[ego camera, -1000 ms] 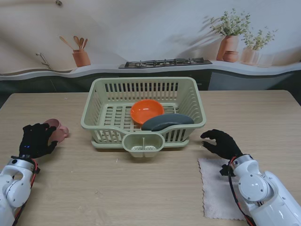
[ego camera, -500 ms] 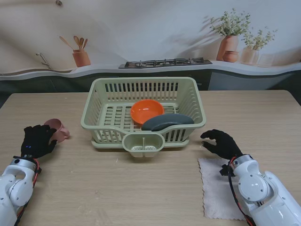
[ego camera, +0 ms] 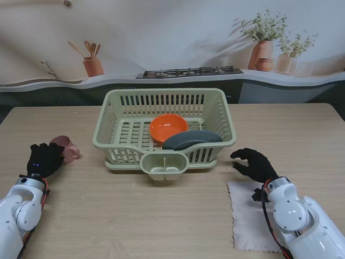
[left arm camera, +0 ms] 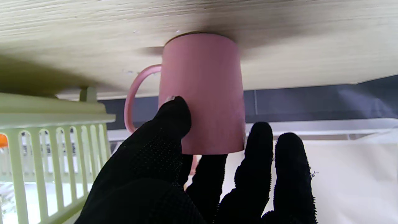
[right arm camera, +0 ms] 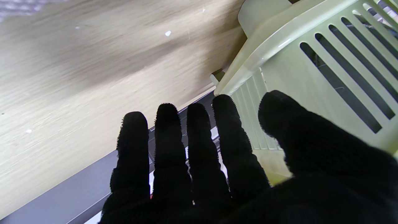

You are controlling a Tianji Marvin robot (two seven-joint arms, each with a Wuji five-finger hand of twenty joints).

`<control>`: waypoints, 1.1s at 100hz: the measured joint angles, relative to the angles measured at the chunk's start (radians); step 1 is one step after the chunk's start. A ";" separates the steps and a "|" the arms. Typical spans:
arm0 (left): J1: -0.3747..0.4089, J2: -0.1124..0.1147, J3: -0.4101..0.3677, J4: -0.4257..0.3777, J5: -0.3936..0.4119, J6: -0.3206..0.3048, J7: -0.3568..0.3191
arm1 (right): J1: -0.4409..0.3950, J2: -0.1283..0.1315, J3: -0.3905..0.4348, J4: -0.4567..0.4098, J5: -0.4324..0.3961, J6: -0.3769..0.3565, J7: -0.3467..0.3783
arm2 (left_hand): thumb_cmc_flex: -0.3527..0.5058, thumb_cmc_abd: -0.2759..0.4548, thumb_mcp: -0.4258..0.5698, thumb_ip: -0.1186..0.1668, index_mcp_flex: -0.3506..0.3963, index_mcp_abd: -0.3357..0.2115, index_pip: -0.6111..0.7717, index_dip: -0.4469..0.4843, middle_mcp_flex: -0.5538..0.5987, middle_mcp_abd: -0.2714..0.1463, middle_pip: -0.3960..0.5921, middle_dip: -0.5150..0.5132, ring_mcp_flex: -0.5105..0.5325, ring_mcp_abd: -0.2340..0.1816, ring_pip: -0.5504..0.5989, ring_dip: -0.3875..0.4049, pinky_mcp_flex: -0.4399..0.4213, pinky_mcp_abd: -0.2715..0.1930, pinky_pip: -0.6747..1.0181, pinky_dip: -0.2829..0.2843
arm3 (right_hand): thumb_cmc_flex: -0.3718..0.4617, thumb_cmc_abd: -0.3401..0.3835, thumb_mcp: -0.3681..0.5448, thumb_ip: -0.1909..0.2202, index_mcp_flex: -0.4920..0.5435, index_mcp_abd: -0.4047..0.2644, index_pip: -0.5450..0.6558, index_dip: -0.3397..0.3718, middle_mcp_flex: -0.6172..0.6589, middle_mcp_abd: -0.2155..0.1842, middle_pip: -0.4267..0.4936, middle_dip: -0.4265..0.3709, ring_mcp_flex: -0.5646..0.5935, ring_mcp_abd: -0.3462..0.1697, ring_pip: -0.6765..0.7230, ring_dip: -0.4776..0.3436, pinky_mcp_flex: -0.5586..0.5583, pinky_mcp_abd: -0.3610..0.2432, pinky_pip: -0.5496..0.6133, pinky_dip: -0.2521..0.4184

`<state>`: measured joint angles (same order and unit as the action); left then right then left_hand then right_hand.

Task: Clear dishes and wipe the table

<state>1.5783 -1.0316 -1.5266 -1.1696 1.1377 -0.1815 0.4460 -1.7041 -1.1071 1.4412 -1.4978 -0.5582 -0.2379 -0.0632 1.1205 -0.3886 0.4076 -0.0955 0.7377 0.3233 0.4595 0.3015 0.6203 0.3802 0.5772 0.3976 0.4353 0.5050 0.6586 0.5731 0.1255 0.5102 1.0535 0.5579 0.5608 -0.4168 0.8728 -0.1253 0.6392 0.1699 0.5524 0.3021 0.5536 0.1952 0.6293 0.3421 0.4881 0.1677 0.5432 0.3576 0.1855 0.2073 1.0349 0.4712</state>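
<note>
A pink mug (ego camera: 67, 147) stands on the wooden table at my left, its handle toward the dish rack (ego camera: 161, 93). My left hand (ego camera: 43, 160) sits just nearer to me than the mug. In the left wrist view the thumb (left arm camera: 174, 115) touches the side of the mug (left arm camera: 202, 90), while the other fingers are spread beside its rim without closing on it. An orange bowl (ego camera: 168, 127) and a dark grey dish (ego camera: 191, 140) lie inside the rack. My right hand (ego camera: 254, 164) hovers open by the rack's right front corner, over the far edge of a pale cloth (ego camera: 248, 221).
The rack's cutlery cup (ego camera: 164, 164) juts toward me from its front wall. The rack's slatted wall (right arm camera: 311, 62) is close to my right hand (right arm camera: 199, 161). Bare wood lies between the two arms.
My left forearm has shifted slightly right and away from me, and the left hand has settled closer against the mug. The right hand has not moved.
</note>
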 measured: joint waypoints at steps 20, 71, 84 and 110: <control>-0.017 0.002 0.017 0.016 0.001 0.008 0.014 | 0.000 0.000 0.002 0.000 0.000 -0.001 0.000 | 0.057 -0.007 0.003 -0.004 0.054 0.027 0.115 0.006 0.155 0.034 -0.017 0.097 0.137 0.062 0.124 0.053 0.146 0.035 0.122 0.097 | 0.000 0.000 0.000 0.000 0.000 0.000 0.000 0.000 0.000 0.000 0.000 0.000 0.000 0.000 0.000 0.000 0.000 0.000 0.000 0.000; -0.032 0.006 0.023 0.060 0.049 -0.063 0.094 | 0.000 0.000 0.003 -0.001 0.003 -0.001 0.000 | 0.014 -0.142 0.209 -0.030 0.129 0.023 0.248 0.074 0.293 0.059 0.031 0.136 0.373 0.111 0.297 0.206 0.378 0.148 0.304 0.240 | -0.002 0.000 0.000 0.000 0.000 0.000 0.000 0.000 0.000 0.000 0.000 0.000 0.000 0.000 0.000 0.000 0.000 0.000 0.000 0.010; -0.032 0.009 0.013 0.065 0.079 -0.099 0.144 | 0.000 0.000 0.003 -0.001 0.004 -0.002 0.000 | 0.003 -0.166 0.232 -0.031 0.129 0.024 0.280 0.079 0.305 0.060 0.055 0.137 0.411 0.103 0.316 0.232 0.415 0.148 0.324 0.252 | -0.002 0.000 0.000 0.000 0.000 0.000 0.000 0.000 0.000 0.000 0.000 0.000 0.000 0.000 0.000 0.000 0.000 0.000 0.000 0.010; -0.004 0.009 -0.067 -0.010 0.081 -0.170 0.107 | -0.001 0.000 0.006 0.000 0.005 -0.003 0.001 | 0.003 -0.169 0.237 -0.063 0.128 0.024 0.304 0.122 0.306 0.060 0.093 0.137 0.446 0.094 0.366 0.287 0.453 0.149 0.380 0.270 | -0.013 0.000 0.001 0.000 0.000 0.000 0.000 0.000 0.000 0.000 0.000 0.000 0.000 0.000 0.000 0.000 0.000 0.000 0.000 0.010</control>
<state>1.5745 -1.0226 -1.5935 -1.1798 1.2190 -0.3519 0.5535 -1.7049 -1.1074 1.4477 -1.4983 -0.5531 -0.2405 -0.0622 1.1235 -0.5575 0.6448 -0.1585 0.8660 0.3471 0.7631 0.4230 0.9259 0.4401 0.6706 0.5344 0.8817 0.5990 1.0246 0.8598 0.5788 0.6592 1.4339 0.8276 0.5478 -0.4168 0.8735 -0.1253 0.6392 0.1699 0.5524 0.3021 0.5536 0.1952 0.6291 0.3421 0.4881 0.1677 0.5432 0.3576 0.1854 0.2073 1.0349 0.4808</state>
